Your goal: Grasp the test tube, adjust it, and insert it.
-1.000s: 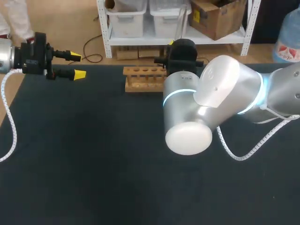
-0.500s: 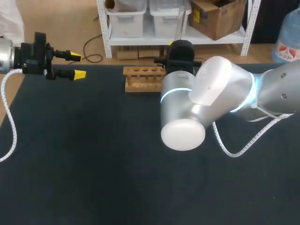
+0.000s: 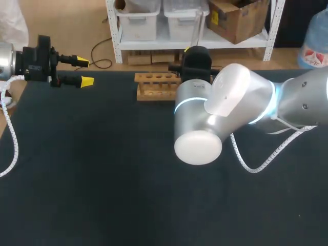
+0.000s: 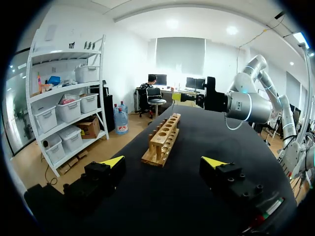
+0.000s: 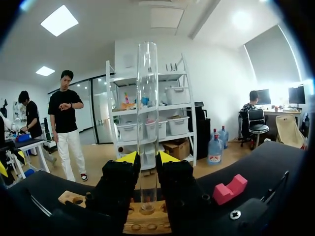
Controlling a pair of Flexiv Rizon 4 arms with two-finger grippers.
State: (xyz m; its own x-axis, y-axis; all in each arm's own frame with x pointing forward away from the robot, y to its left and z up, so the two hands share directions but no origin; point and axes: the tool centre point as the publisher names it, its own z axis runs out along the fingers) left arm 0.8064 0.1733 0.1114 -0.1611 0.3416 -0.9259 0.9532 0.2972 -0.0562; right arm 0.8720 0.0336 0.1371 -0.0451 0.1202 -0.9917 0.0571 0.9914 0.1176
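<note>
- The test tube is clear, bare glass. It stands upright over the wooden rack, with its rounded lower end at a hole in the rack's top; how deep it sits I cannot tell.
- The right gripper is clamped on the tube's lower part just above the rack, one yellow-tipped finger on each side.
- The left gripper hangs well to the left of the rack, over the dark table, with its fingers apart and nothing between them.
- Since a second ago the right arm's elbow has slid a little leftward in front of the rack's right end. The left gripper has not moved.
</note>
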